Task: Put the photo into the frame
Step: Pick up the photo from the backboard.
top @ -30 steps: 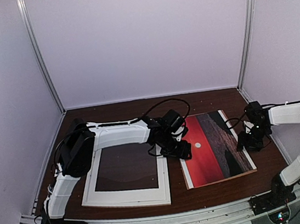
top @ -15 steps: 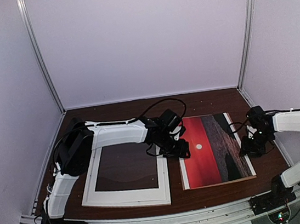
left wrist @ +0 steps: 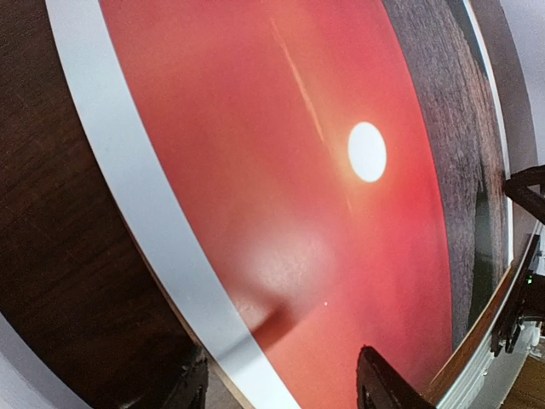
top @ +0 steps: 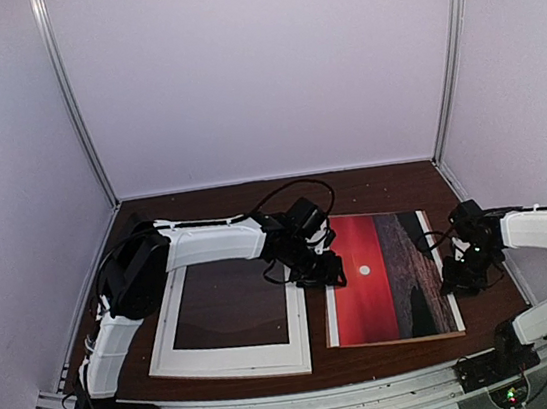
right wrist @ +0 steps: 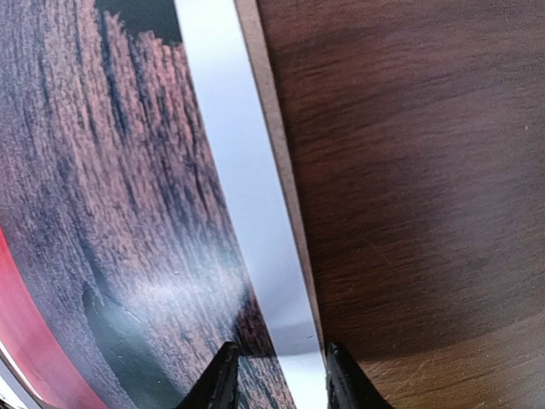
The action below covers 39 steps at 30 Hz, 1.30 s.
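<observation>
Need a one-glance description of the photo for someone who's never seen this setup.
On the dark wooden table, look right of the white frame lying at the left. The photo lies flat there: red sky, small white sun, dark sea along its right side, thin white margin. It is the only coloured sheet; the frame is plain white around a dark middle.

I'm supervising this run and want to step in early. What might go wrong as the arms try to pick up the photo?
The right gripper straddles the photo edge where a brown board shows beneath: it may pinch both. The left gripper stands open over the flat opposite border, so closing may only push the photo.
</observation>
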Available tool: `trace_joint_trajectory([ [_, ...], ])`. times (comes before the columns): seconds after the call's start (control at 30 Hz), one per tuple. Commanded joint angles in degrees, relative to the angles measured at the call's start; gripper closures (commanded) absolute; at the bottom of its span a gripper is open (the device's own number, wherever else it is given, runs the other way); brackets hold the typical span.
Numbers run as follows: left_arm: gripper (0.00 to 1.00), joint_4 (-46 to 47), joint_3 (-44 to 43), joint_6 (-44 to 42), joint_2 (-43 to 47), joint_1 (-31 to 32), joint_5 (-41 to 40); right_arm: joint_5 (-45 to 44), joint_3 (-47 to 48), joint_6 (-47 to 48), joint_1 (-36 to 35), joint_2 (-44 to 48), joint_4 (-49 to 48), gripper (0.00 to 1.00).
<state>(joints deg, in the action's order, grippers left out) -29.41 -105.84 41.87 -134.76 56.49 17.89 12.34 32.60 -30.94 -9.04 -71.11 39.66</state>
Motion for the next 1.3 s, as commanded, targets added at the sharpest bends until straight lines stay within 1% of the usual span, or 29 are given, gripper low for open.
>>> trace_joint_trajectory([
  [0.0,0.40,5.8,1.6,0.4,-2.9,0.9,2.9,5.7,3.3,1.0,-1.6,-1.4,-3.0,0.67],
  [0.17,0.39,3.9,1.3,0.3,-2.3,0.9,0.7,4.8,5.1,2.4,-1.6,-2.0,-2.0,0.74],
  [0.37,0.32,2.8,2.6,-0.2,-0.8,0.5,-4.1,1.3,8.2,4.4,-1.6,-3.3,-0.8,0.74],
  [0.53,0.26,1.1,1.9,-1.9,-0.7,0.4,-6.6,-2.4,12.4,6.7,-1.5,-6.7,-0.3,0.66],
  [0.6,0.24,0.8,1.9,-2.0,-0.8,0.3,-6.9,-3.5,14.2,7.3,-1.4,-8.4,-0.2,0.57],
  [0.67,0.23,0.8,2.0,-2.2,-0.8,0.1,-7.1,-4.7,16.2,7.8,-1.4,-10.3,-0.5,0.51],
  [0.83,0.22,0.5,2.1,-2.3,-0.8,-0.4,-7.3,-5.4,20.2,8.7,-1.2,-13.5,-2.0,0.50],
  [0.9,0.22,0.4,2.1,-2.3,-0.8,-0.5,-7.5,-5.4,22.0,9.5,-0.8,-15.8,-3.0,0.46],
  [1.0,0.20,0.2,2.0,-2.4,-0.7,-0.6,-7.8,-4.8,25.8,11.3,-0.2,-20.8,-4.1,0.37],
  [1.07,0.19,0.1,2.0,-2.5,-0.5,-0.5,-7.8,-4.7,28.1,12.1,0.1,-23.8,-5.5,0.33],
  [1.27,0.17,-0.2,1.9,-3.1,-0.4,-0.5,-7.4,-4.1,35.6,14.2,1.5,-32.8,-8.2,0.28],
])
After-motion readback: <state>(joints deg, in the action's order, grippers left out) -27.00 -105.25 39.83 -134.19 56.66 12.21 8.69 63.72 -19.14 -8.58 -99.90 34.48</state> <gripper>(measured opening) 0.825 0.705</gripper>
